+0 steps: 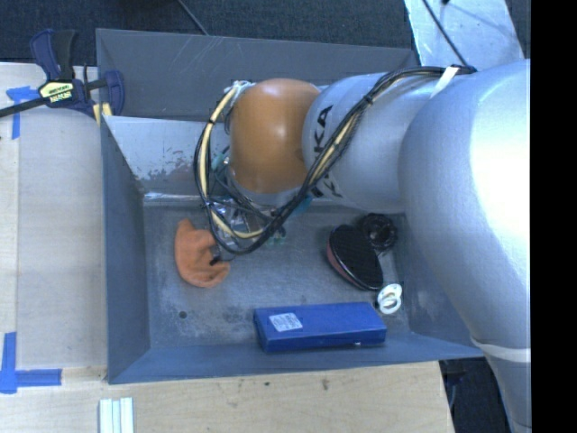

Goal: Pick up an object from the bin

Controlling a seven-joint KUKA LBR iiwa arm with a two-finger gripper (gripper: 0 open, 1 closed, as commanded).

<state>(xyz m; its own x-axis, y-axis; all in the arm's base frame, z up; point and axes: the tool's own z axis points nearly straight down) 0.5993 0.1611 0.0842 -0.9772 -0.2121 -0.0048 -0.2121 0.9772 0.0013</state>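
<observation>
A soft-looking orange lump (198,254), rounded and slightly folded, lies on the floor of the bin (123,242) in its left half, a little way out from the left wall and nearer the far wall than the near one. A small dark tip sits against the lump's right edge. Just above and to the right of it hangs the gripper (231,231), close over the lump's upper right side. The gripper is wrapped in a tangle of cables (209,165) and sits under the robot's domed orange cover (270,133), so whether it is open or closed cannot be told, nor whether it has hold of the lump.

Near the front wall, right of centre, lies a flat blue box (320,326) with a pale label on its left end, well apart from the lump. Right of the gripper, a black and red rounded object (355,253) rests on the floor, and a small white ring (389,299) sits just beside its lower right edge, above the box's right end. The silver arm (451,170) reaches in from the right, covering the bin's right side
</observation>
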